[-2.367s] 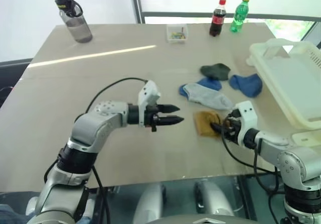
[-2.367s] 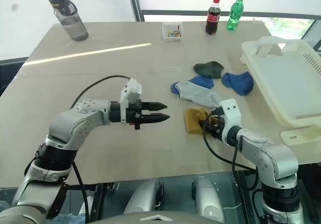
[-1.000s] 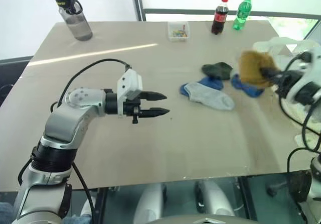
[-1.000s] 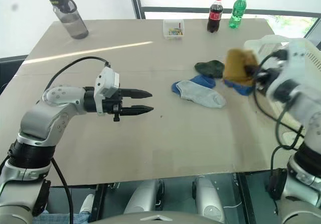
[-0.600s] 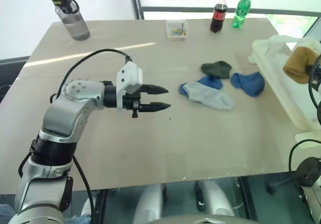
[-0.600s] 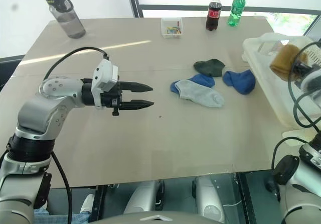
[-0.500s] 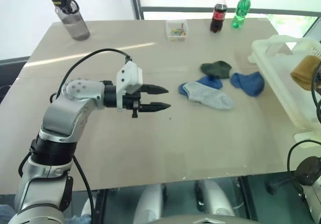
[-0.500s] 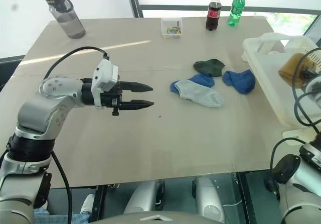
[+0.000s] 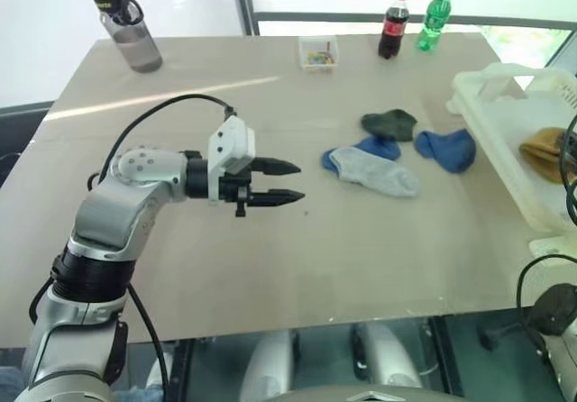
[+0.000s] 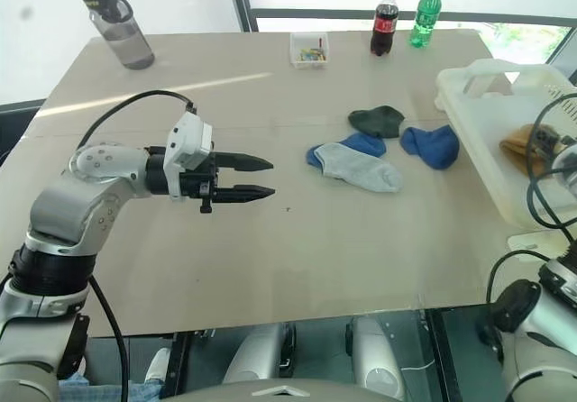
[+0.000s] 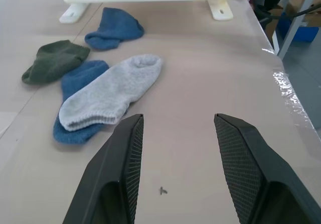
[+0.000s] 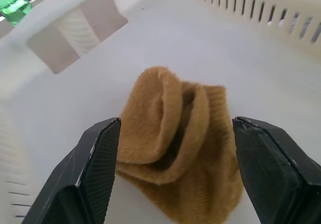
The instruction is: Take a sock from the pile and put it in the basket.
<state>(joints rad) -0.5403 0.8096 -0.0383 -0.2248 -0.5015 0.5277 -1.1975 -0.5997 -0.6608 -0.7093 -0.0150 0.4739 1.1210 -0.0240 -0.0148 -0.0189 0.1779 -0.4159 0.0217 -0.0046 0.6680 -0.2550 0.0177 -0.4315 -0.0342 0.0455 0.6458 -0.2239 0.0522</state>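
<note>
- The mustard sock (image 12: pixel 175 148), soft ribbed knit and crumpled, lay on the smooth floor of the white slotted basket (image 10: pixel 491 118) at the frame's right edge (the drop looked done).
- The right gripper (image 12: pixel 175 148) stood wide above it, holding nothing.
- The left gripper (image 9: pixel 290 181) hung partly open, empty, left of centre.
- The pile (image 9: pixel 392 150) lay mid-right: grey, blue, green socks.
- Next likely called for withdrawing the right arm.

I count five socks: two blue (image 9: pixel 444 148), one grey (image 9: pixel 374 170), one green (image 9: pixel 389 123), one mustard (image 12: pixel 173 138). Two soda bottles (image 9: pixel 391 36), one water bottle (image 9: pixel 126 31).
</note>
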